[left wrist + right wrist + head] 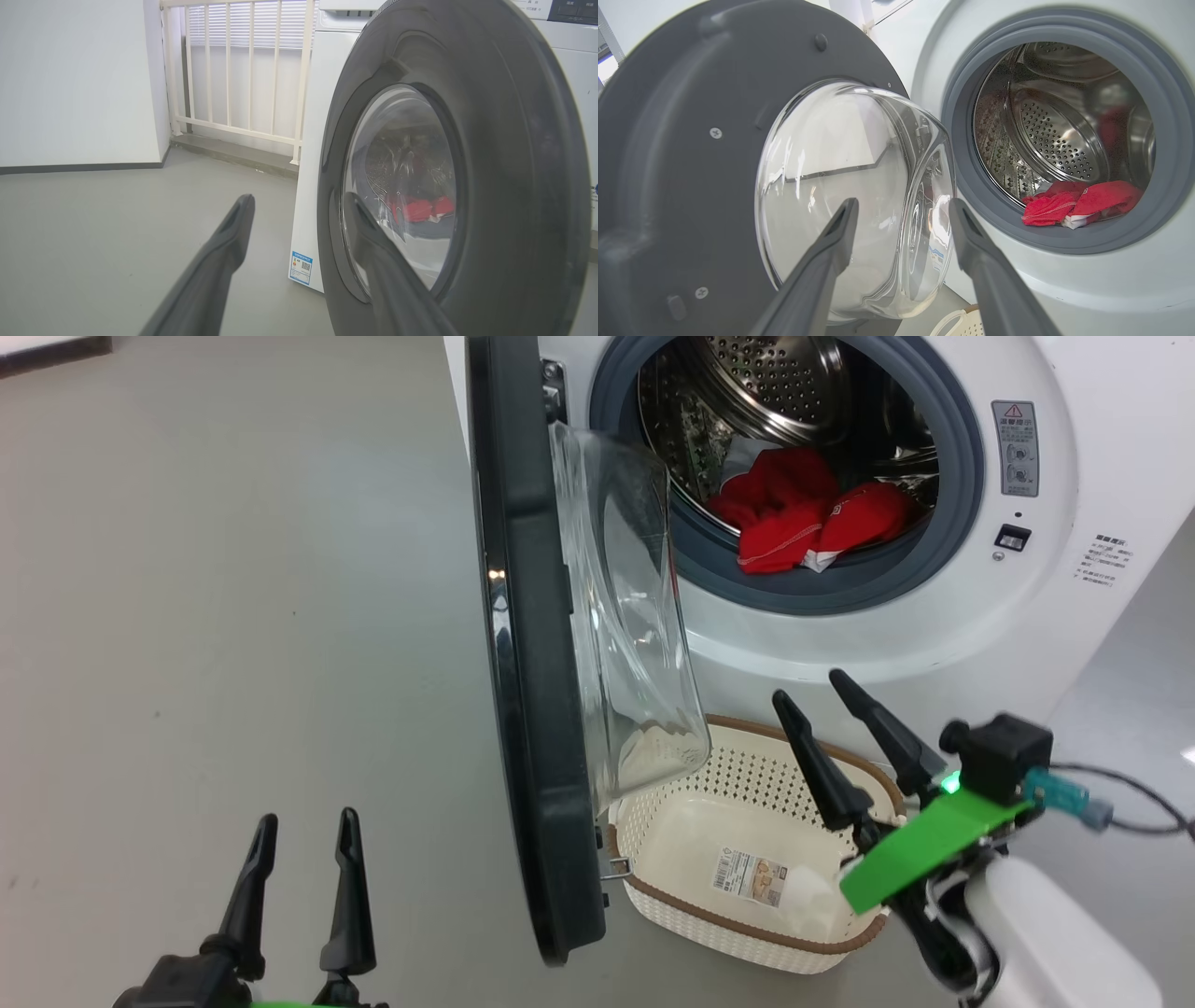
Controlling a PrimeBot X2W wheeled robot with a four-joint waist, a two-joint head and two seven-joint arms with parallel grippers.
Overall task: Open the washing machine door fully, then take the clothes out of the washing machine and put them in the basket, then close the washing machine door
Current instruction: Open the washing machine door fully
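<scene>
The washing machine (934, 644) stands with its black round door (527, 709) swung out edge-on, glass bowl (635, 616) bulging toward the drum. Red clothes (794, 518) with white trim lie at the drum's front lip; they also show in the right wrist view (1078, 205) and through the door glass (416, 207). The cream basket (747, 943) sits on the floor below the opening, with nothing inside but its paper label. My right gripper (812, 686) hangs open over the basket, clear of the door (682, 163). My left gripper (308, 821) is open at the lower left, outside the door (514, 140).
Grey floor (233, 616) spreads to the left of the door. A white railing (233, 70) and a white wall (70, 79) stand behind the machine's side. A cable (1139, 803) trails from my right wrist.
</scene>
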